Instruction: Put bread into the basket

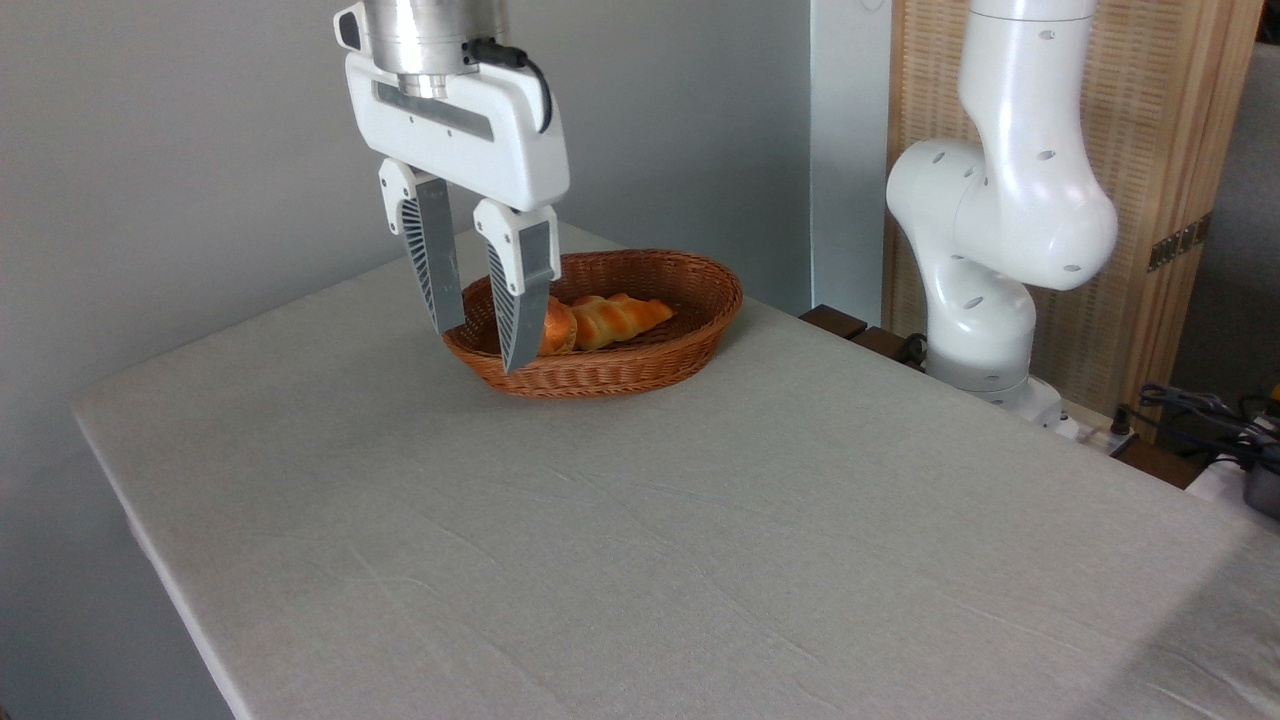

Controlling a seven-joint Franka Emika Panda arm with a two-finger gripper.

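A wicker basket (pixel 640 345) is shown standing on the far part of a counter (pixel 700 560) covered with a pale grey cloth. Inside the basket two baked items are seen side by side: the small round bun (pixel 557 327), orange-golden, at the left end, and a longer braided loaf (pixel 620 316) just to its right, the two touching or nearly so. The bun is partly hidden by the nearer gripper finger, so only its right portion is visible.

The gripper (pixel 482 345) is held above the counter at the basket's left end, in front of it from the camera's viewpoint; it is pointed downward and slightly tilted. Its jaws are spread apart and nothing is held between them — the basket's rim and grey cloth are seen through the gap. The smooth inner face of each finger is turned toward the other. Whether the fingertips are above the rim or in front of it cannot be told from this view.

The arm's white base column (pixel 1000 220) is mounted beyond the counter's right edge, before a slatted wooden screen (pixel 1180 150). Cables (pixel 1200 410) are visible at the far right.
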